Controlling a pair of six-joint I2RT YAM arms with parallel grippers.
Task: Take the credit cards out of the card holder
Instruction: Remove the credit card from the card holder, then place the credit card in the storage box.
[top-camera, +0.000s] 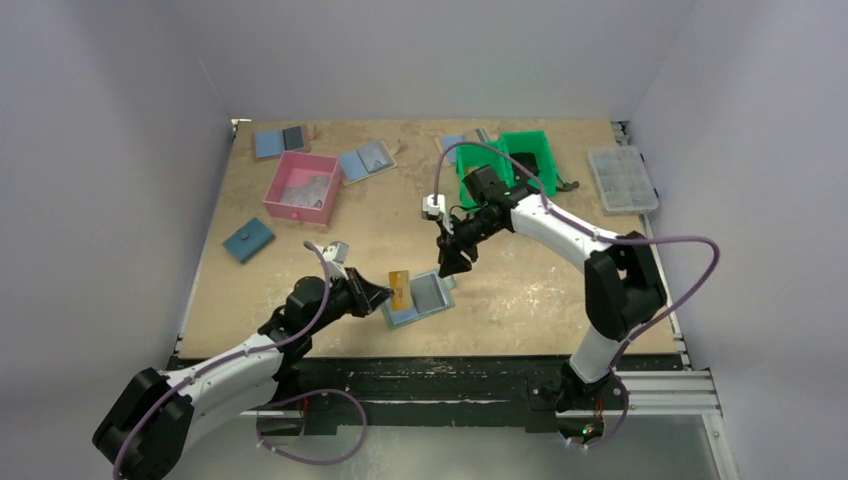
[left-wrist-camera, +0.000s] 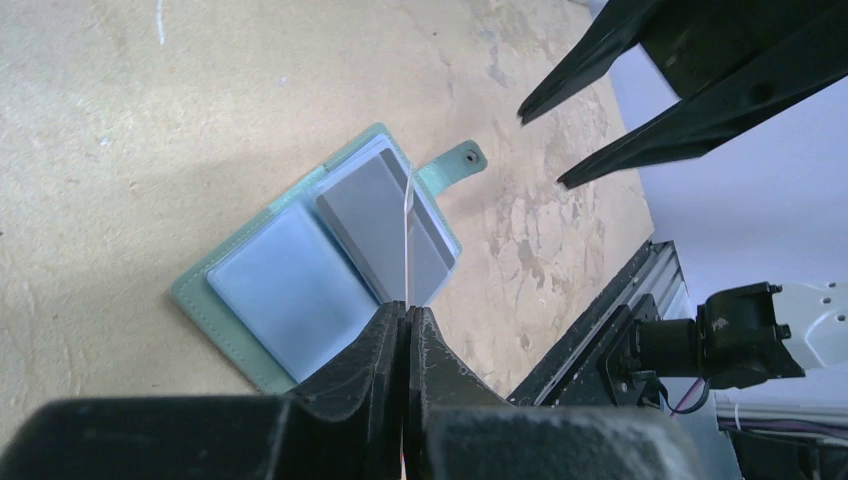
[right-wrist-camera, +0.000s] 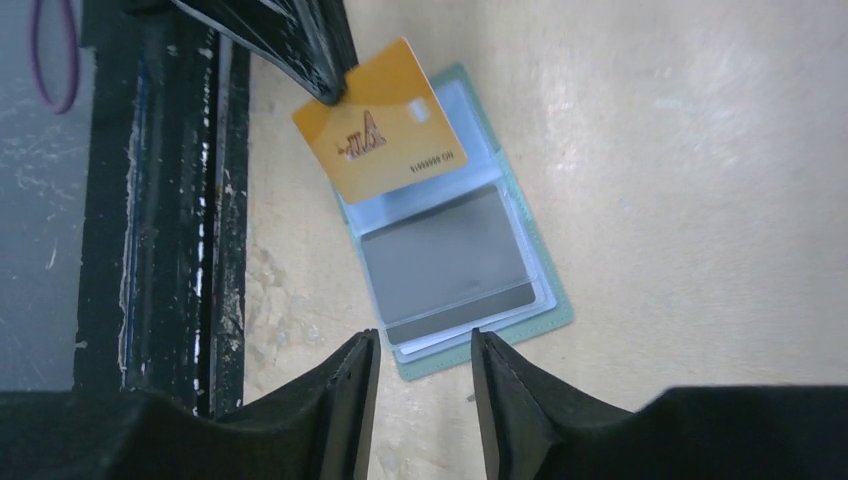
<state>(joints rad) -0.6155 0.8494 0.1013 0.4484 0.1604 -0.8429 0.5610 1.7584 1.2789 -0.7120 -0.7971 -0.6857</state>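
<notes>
The card holder lies open on the table near the front edge, with a grey-green rim, pale blue inside and a grey panel under a clear sleeve. My left gripper is shut on one edge of an orange-yellow credit card, held tilted over the holder's near half and clear of the sleeves. The left wrist view shows this card edge-on, rising from the closed gripper above the holder. My right gripper hangs open above the holder's far end, nothing between its fingers.
A pink bin stands at the back left, a green bin and a clear compartment box at the back right. A dark blue wallet and blue-grey folders lie on the left. The black front rail runs just beside the holder.
</notes>
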